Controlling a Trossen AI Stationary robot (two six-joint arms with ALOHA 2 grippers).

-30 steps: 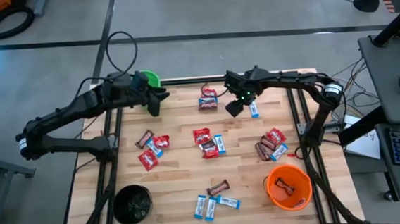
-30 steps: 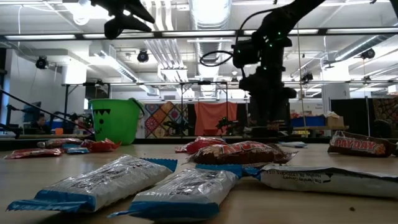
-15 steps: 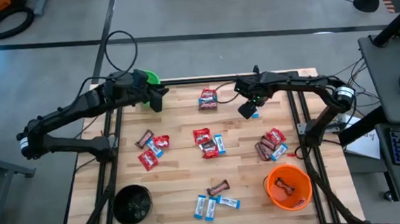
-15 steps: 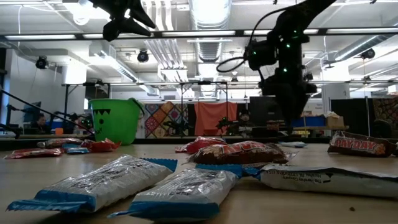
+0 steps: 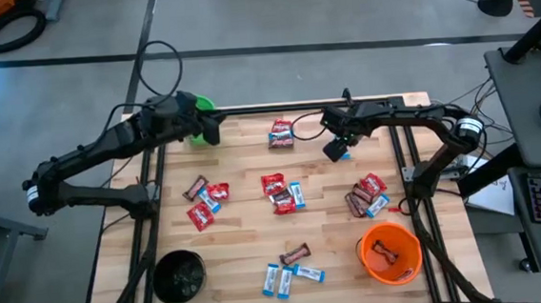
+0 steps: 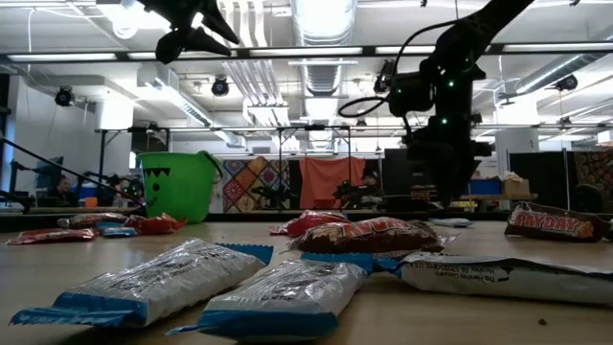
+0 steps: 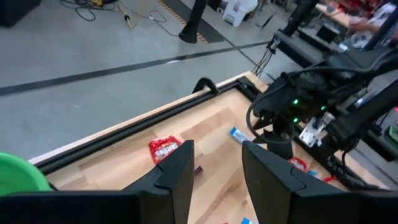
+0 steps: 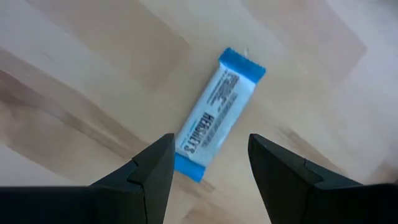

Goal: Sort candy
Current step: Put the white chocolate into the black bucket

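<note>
One blue-and-white packet [image 8: 216, 115] under open right gripper [image 8: 208, 171]

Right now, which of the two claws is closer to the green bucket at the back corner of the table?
The left. The left gripper hangs open just beside the green bucket at the table's far left corner. The right gripper is open over a blue-and-white packet, far across the table.

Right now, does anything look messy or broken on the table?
Nothing looks broken. The candy just lies scattered over the wooden table, unsorted. Only the orange bucket shows a piece inside.
</note>
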